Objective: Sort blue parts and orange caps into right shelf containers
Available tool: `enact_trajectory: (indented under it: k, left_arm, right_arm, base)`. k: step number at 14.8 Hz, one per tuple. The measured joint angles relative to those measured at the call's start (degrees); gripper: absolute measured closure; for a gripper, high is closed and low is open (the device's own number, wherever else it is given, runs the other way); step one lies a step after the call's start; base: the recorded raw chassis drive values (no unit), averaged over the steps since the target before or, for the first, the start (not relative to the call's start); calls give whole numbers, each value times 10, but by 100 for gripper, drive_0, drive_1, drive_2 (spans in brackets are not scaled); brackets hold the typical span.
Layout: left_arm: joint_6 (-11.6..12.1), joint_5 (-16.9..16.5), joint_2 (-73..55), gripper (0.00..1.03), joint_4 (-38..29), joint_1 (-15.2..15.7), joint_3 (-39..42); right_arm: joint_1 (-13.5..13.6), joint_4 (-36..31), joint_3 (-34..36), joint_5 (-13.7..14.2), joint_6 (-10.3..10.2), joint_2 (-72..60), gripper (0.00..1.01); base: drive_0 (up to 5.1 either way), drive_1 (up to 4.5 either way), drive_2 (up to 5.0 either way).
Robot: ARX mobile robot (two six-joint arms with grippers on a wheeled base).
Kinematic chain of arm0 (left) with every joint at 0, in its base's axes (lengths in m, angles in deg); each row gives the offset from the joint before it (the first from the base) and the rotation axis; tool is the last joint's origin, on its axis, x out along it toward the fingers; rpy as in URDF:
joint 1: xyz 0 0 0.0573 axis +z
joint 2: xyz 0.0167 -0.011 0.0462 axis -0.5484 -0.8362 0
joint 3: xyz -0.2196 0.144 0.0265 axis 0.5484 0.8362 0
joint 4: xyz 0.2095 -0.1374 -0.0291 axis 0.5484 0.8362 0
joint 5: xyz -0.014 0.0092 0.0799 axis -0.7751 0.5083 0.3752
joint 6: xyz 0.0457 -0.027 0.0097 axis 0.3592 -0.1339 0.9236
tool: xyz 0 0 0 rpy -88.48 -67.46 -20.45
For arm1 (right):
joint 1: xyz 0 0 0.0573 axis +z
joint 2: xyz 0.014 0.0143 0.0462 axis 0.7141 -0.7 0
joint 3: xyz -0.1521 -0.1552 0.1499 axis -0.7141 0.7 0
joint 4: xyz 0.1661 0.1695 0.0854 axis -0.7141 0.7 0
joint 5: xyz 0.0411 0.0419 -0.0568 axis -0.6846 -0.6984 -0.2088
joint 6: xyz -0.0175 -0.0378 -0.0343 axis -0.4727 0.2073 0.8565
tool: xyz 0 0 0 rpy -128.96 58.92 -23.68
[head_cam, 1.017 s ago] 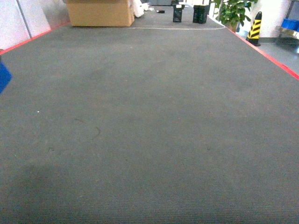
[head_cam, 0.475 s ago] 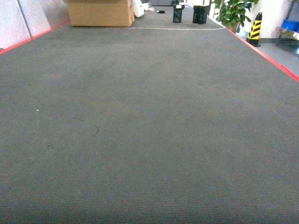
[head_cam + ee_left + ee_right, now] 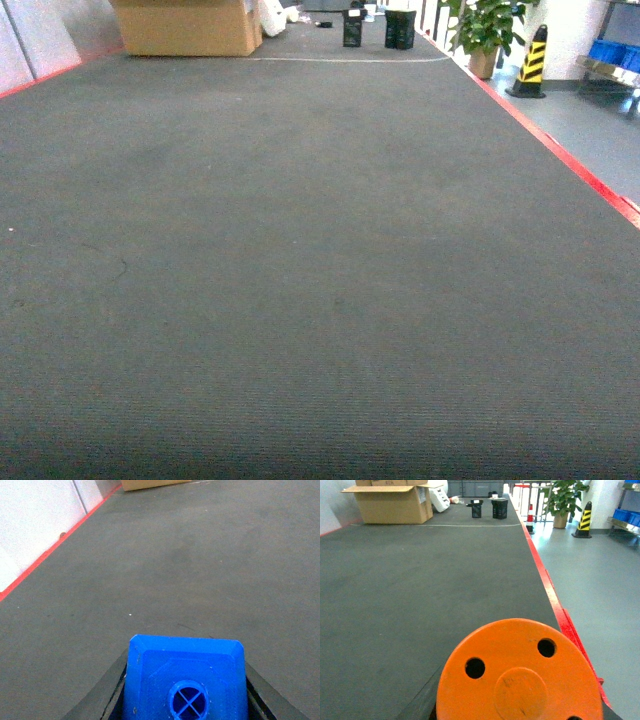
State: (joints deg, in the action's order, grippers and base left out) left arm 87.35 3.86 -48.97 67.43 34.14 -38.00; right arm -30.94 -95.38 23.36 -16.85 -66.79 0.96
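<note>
Two parts in hand: one blue, one orange, both carried over the tabletop.

Your left jaws are clamped on the blue part (image 3: 186, 680); dark fingers (image 3: 112, 692) press each flank, and its round cross-ribbed socket faces the left wrist camera at the bottom of that view. Your right jaws grip the orange cap (image 3: 520, 675), its flat holed face filling the lower right wrist view with dark jaw edges at its sides. Under both lies the dark grey tabletop (image 3: 300, 250), edged by a red border (image 3: 560, 155). At the far end you can see a cardboard box (image 3: 185, 25) and two small black containers (image 3: 375, 28) near it. Off the right edge stand a potted plant (image 3: 480, 30) and a yellow-and-black post (image 3: 530, 62), with blue crates (image 3: 612, 50) on the steel shelf (image 3: 600, 68) beyond.
</note>
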Motion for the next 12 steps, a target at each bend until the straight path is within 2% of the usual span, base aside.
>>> enact_trajectory:
  k: [12]
  left_arm:
    - [0,0,0,58,0,0,0]
  right_arm:
    - [0,0,0,0,0,0,57]
  base:
    - [499,-243,-243]
